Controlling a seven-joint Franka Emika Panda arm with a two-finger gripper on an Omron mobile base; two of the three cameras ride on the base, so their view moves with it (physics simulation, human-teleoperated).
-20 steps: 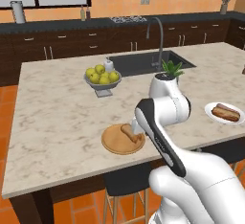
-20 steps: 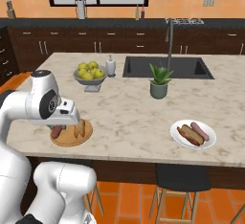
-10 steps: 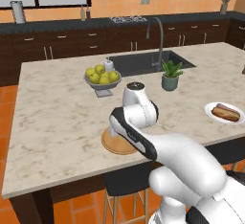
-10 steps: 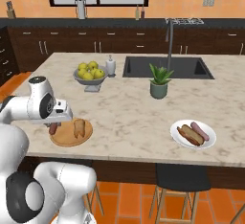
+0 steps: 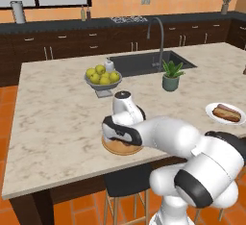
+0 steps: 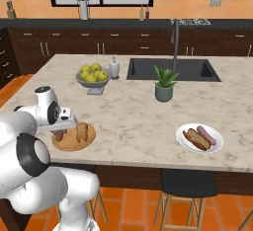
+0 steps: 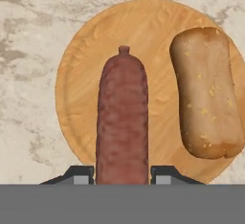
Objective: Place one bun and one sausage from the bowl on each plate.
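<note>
Sausage (image 7: 122, 117), dark red-brown, held lengthwise between the two fingertips of the gripper (image 7: 122, 173) directly over the wooden plate (image 7: 91, 41), the jaws closed against its sides at the near end. Beside it on that same tan plate lies a golden bun (image 7: 206, 94), close to the sausage but not touching it. From the right base view the gripper (image 6: 63, 129) hangs at the near left edge of the marble island (image 6: 128, 111), over the wooden plate (image 6: 74, 143), where the bun (image 6: 82, 132) and the dark end of the sausage (image 6: 59, 136) can be seen. Well apart to the right, near the front edge, the white plate (image 6: 184, 143) carries another bun (image 6: 196, 139) and a pale pink sausage (image 6: 206, 134) side by side. Farther back on the island stand a grey pedestal bowl of yellow-green fruit (image 6: 92, 75), a small white bottle (image 6: 114, 68) just beside it, and a potted plant (image 6: 164, 84) in front of the sink (image 6: 170, 69).
</note>
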